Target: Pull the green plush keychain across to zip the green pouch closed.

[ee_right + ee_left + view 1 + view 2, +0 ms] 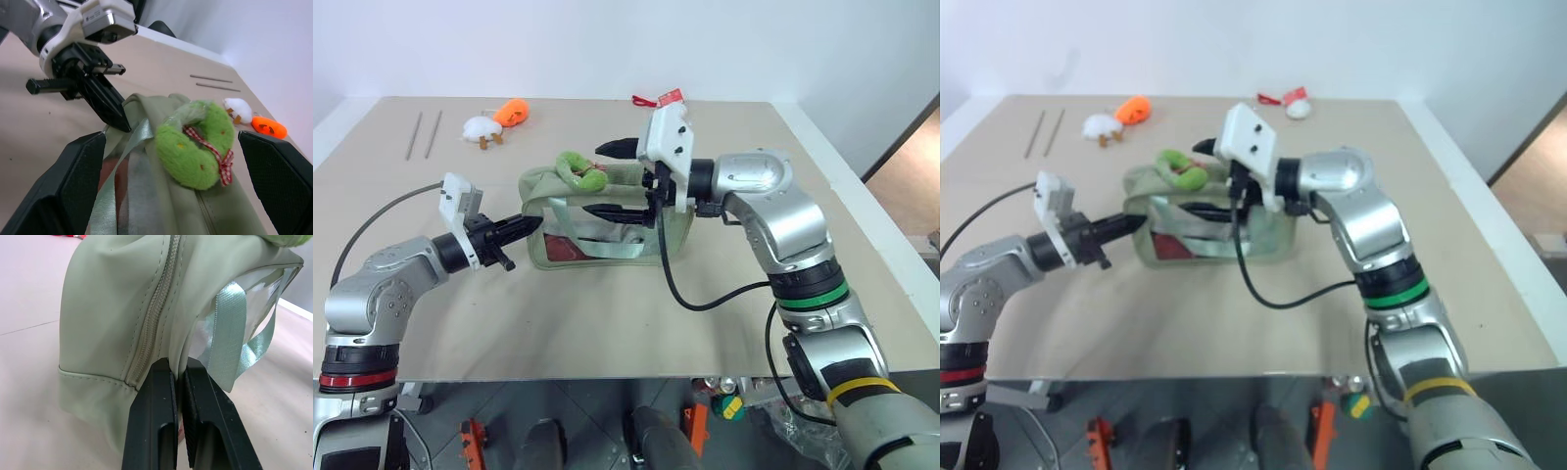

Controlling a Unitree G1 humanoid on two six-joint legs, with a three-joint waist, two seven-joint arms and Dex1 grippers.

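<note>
Green pouch [607, 230] sits mid-table [607, 333], keychain [579, 170] on its top at the left end. Left gripper [530, 224] pinched closed on pouch's left end seam at 9 o'clock. Right gripper [617, 179] wide open, fingers straddling the pouch top just right of keychain, holding nothing. Far, 11 o'clock: white plush [481, 128], orange plush [513, 112], two rods [423, 134]. Red tag [662, 98] at 12.

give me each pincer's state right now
Left pincer: shut on the end of the pouch.
Right pincer: open, holding nothing, fingers either side of the keychain.
</note>
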